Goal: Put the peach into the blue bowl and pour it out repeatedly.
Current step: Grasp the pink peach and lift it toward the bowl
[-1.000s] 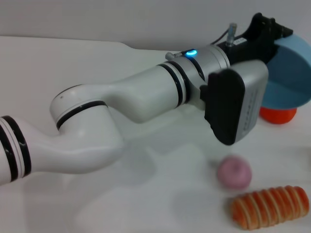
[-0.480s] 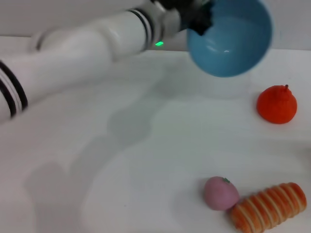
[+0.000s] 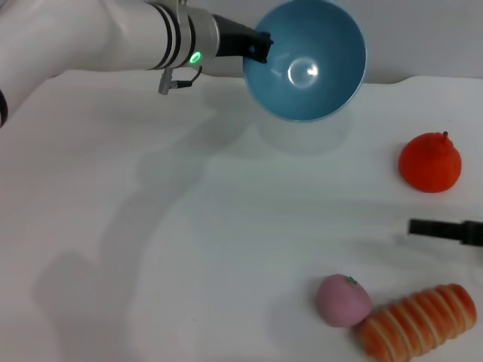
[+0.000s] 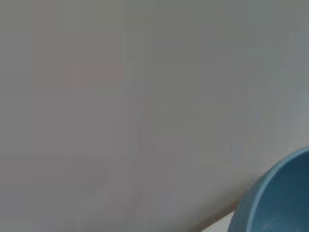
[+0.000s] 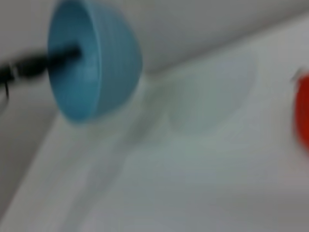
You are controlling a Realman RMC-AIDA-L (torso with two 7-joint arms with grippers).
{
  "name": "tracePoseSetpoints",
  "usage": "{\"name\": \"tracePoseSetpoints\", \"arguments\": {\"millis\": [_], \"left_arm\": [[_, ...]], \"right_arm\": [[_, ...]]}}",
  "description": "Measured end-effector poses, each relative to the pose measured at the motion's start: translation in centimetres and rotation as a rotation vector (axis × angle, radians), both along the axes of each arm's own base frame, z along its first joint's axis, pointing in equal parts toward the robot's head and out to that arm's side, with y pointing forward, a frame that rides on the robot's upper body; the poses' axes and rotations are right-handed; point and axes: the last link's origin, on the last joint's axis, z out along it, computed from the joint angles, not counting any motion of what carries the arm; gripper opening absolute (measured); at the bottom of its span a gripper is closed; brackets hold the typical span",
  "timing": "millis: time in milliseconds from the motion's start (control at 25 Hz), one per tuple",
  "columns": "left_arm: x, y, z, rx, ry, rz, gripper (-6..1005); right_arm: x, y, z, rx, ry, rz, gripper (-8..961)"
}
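Observation:
The blue bowl (image 3: 306, 72) hangs in the air over the back of the table, tipped on its side with its empty inside facing me. My left gripper (image 3: 260, 49) is shut on its left rim. Part of the bowl's rim (image 4: 275, 203) shows in the left wrist view, and the right wrist view catches the whole bowl (image 5: 89, 67) from the side. The peach (image 3: 343, 300), small and pale pink, lies on the table at the front right, touching a bread roll. My right gripper (image 3: 424, 227) reaches in low from the right edge, above and right of the peach.
An orange striped bread roll (image 3: 419, 320) lies at the front right corner. An orange-red fruit (image 3: 430, 162) with a stem sits at the right, also seen at the edge as the orange-red fruit (image 5: 303, 111). The white table (image 3: 151, 264) runs back to a grey wall.
The left arm swung lower over the table, carrying the bowl left and turning its opening toward me. The peach rolled against the bread roll. The right gripper came into view.

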Motion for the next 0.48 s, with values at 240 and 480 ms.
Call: {"name": "tracePoseSetpoints", "arguments": {"millis": [240, 480], "left_arm": [[-0.7, -0.4, -0.6, -0.009, 0.032, -0.007, -1], [-0.7, -0.5, -0.9, -0.011, 0.033, -0.007, -2]], "right_arm": [[-2.7, 0.8, -3.2, -0.166, -0.023, 0.075, 658], [-3.9, 0.3, -5.6, -0.288, -0.039, 0.119, 656]]}}
